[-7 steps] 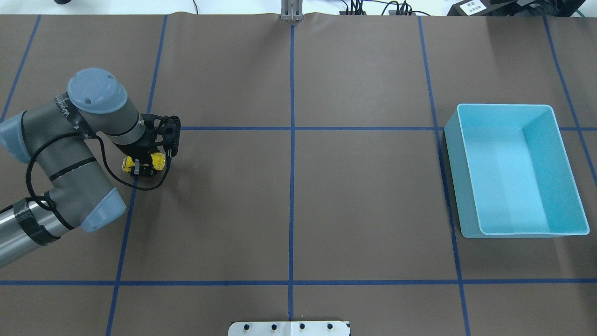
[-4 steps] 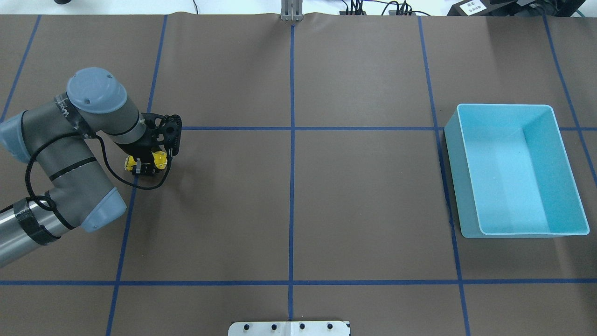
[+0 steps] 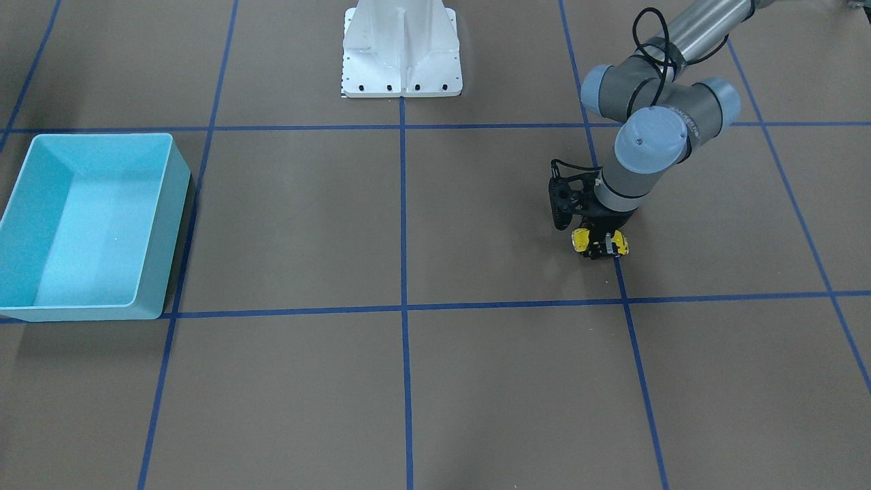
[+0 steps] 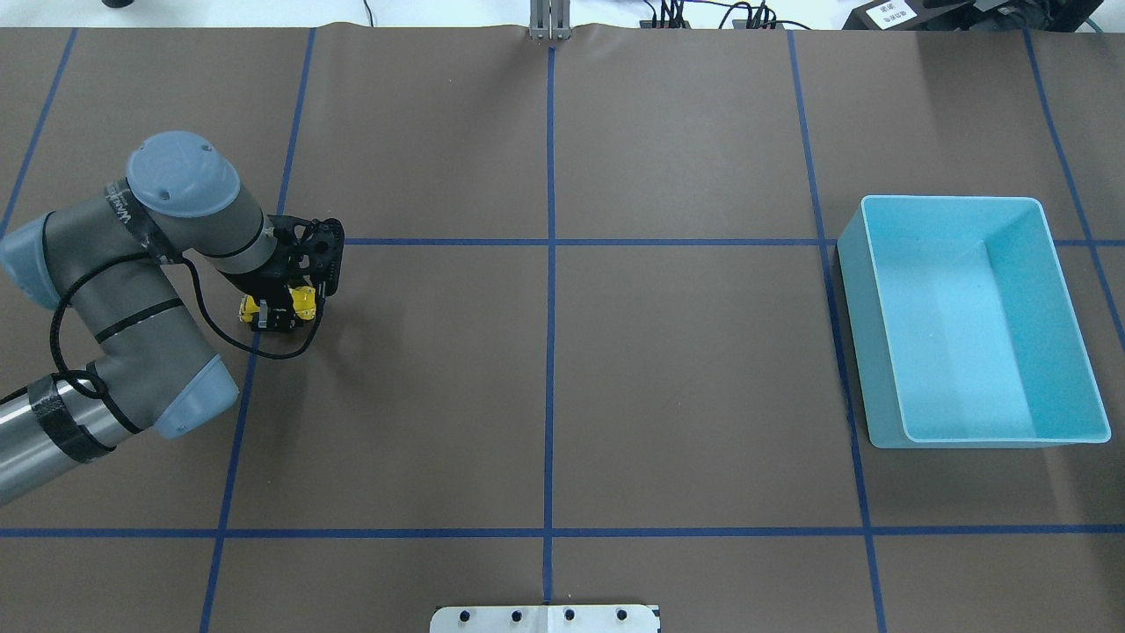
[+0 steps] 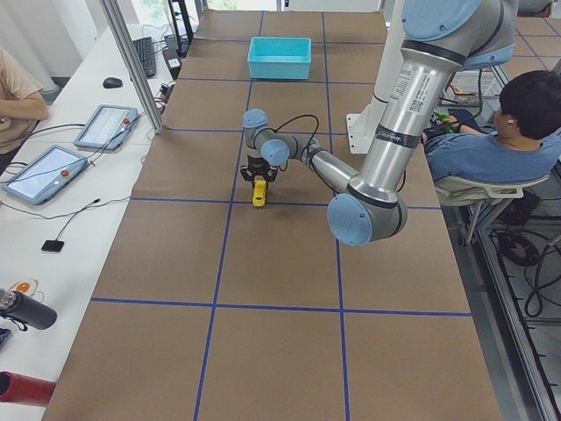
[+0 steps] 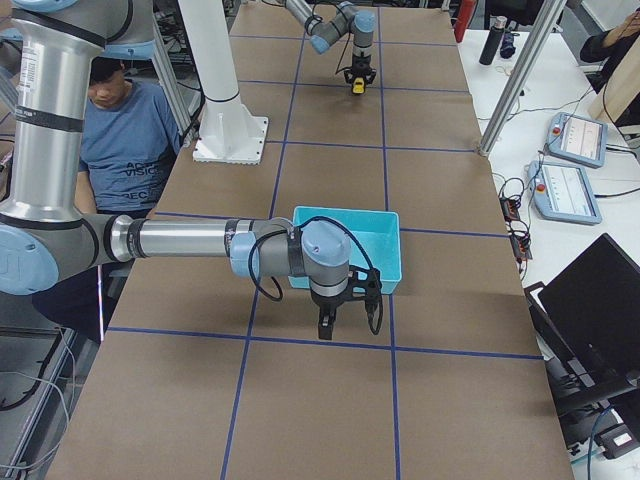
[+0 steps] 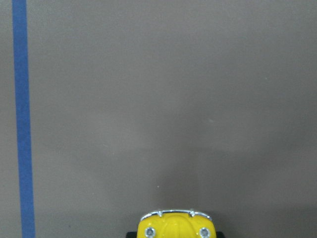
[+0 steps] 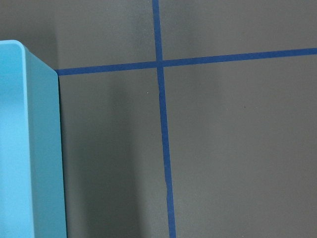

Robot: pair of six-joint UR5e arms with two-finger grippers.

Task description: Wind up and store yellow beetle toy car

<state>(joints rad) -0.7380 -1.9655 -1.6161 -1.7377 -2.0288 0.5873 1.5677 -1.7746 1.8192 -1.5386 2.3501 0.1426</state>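
Note:
The yellow beetle toy car sits on the brown table at the left, by a blue tape line. My left gripper points down with its fingers closed on the car's sides. The car also shows in the front view, the left side view and far off in the right side view. Its front end fills the bottom edge of the left wrist view. My right gripper hangs low beside the turquoise bin; I cannot tell whether it is open or shut.
The turquoise bin is empty and stands at the table's far right, and its wall shows in the right wrist view. The white robot base is at the table's edge. Blue tape lines grid the table. Operators sit beside it.
My left gripper and the car in it have shifted slightly to the right along the table. Nothing else has moved.

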